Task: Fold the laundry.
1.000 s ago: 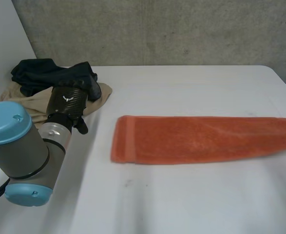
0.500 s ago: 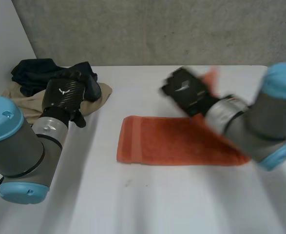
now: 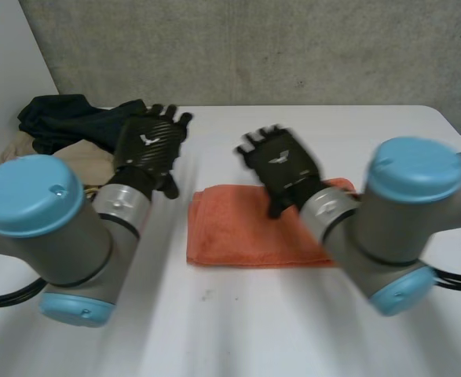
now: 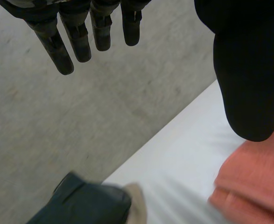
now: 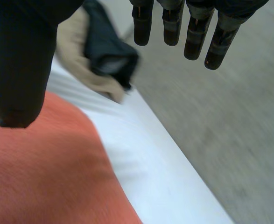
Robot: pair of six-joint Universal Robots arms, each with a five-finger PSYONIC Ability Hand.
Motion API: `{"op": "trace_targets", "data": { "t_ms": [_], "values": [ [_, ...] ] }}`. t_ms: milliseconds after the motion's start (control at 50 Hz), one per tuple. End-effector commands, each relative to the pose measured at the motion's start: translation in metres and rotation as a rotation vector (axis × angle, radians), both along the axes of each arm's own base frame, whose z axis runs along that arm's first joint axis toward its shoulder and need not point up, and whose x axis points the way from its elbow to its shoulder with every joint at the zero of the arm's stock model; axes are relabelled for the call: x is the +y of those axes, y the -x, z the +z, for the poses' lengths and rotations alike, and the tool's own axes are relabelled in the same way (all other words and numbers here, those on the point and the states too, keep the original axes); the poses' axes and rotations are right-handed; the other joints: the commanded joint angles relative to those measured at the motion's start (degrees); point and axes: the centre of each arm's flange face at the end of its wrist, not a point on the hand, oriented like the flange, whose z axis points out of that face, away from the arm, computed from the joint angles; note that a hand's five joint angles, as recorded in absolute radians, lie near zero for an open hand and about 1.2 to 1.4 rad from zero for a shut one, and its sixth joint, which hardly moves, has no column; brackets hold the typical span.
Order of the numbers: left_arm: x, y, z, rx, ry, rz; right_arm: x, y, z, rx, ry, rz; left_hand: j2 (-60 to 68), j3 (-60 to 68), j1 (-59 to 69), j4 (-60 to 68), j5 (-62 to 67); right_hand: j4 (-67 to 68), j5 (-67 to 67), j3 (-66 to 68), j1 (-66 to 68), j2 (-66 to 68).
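Near the middle of the white table [image 3: 238, 330], a folded orange towel [image 3: 246, 236], lying flat, with two layers showing at the edge nearest the left hand [image 3: 150, 145]. Over the towel's far edge, the right hand [image 3: 281, 165], fingers [image 5: 173, 25] straight and spread, thumb set well apart, nothing held. Beside the towel, between it and the heap of laundry, the left hand, poised above the table, fingers [image 4: 80, 42] straight and slightly parted, likewise empty. At the far left corner of the table, a dark garment [image 3: 65, 118] piled on a beige garment [image 3: 81, 153], both crumpled and well apart from the towel. Behind the table, a bare concrete wall [image 3: 293, 47].
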Motion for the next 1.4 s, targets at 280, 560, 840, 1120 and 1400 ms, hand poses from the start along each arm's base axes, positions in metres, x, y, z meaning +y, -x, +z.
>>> {"op": "trace_targets", "data": {
  "t_ms": [280,560,840,1120,1400],
  "values": [
    [0.016,0.059,-0.038,-0.038,-0.039,-0.133,-0.035,0.133,-0.079,0.18,-0.359,-0.358,-1.8,-2.3,-0.8,-1.8,-2.7,28.0,28.0,29.3,29.9,28.8],
    [0.019,0.02,-0.01,-0.02,-0.023,-0.06,-0.047,0.088,-0.028,0.229,-0.06,-0.241,-1.8,-2.3,-0.8,-1.8,-2.7,66.4,66.4,67.7,68.3,67.2],
    [0.001,-0.018,0.011,0.013,0.007,0.115,0.08,-0.044,-0.046,0.18,-0.02,0.408,-1.8,-2.3,-0.8,-1.8,-2.7,66.4,66.4,67.7,68.3,67.2],
    [0.014,0.014,0.011,0.127,-0.038,0.01,-0.004,0.013,0.001,-0.199,-0.256,-0.111,-1.6,-2.1,-0.6,-1.6,-2.5,-3.6,-3.6,-2.3,-1.7,-2.8],
    [0.037,0.031,-0.054,-0.059,-0.347,-0.02,-0.029,0.02,-0.033,-0.185,-0.545,-0.112,-0.4,-0.9,0.6,-0.4,-1.3,-3.6,-3.6,-2.3,-1.7,-2.8]
  ]
}}
